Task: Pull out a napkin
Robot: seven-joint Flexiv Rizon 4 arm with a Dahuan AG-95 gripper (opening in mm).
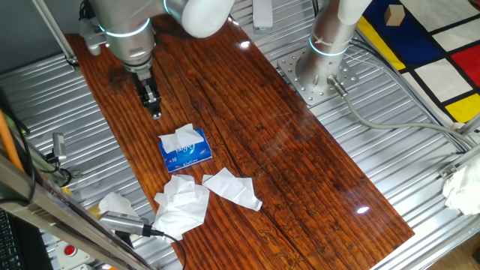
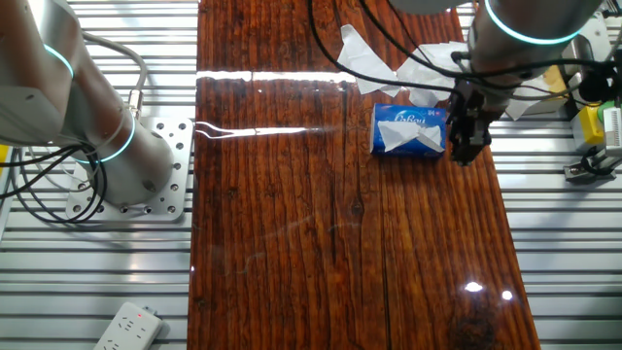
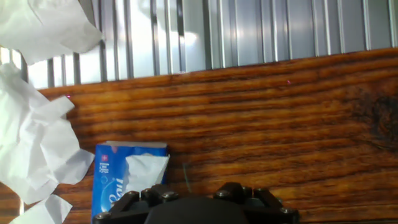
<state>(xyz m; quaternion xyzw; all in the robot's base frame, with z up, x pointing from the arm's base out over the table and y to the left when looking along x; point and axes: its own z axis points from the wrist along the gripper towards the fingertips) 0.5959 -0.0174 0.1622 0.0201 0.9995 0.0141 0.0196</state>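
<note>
The small blue tissue pack [image 1: 185, 150] lies on the wooden table with a white napkin [image 1: 178, 136] sticking up out of its slot. My gripper [image 1: 154, 106] hangs just beyond the pack's far end, well above the wood. Its fingers are partly open and hold nothing. In the other fixed view the gripper [image 2: 465, 146] is right beside the pack [image 2: 408, 129], with the napkin [image 2: 398, 138] poking out. In the hand view the pack [image 3: 112, 183] and its napkin [image 3: 145, 169] sit at the lower left; only the gripper's base shows.
Several loose crumpled napkins lie past the pack near the table's end [image 1: 232, 187] [image 1: 182, 204] [image 1: 114, 203], and they also show in the hand view [image 3: 34, 143]. A second arm's base [image 1: 319, 71] is bolted beside the table. Ribbed metal surrounds the wood.
</note>
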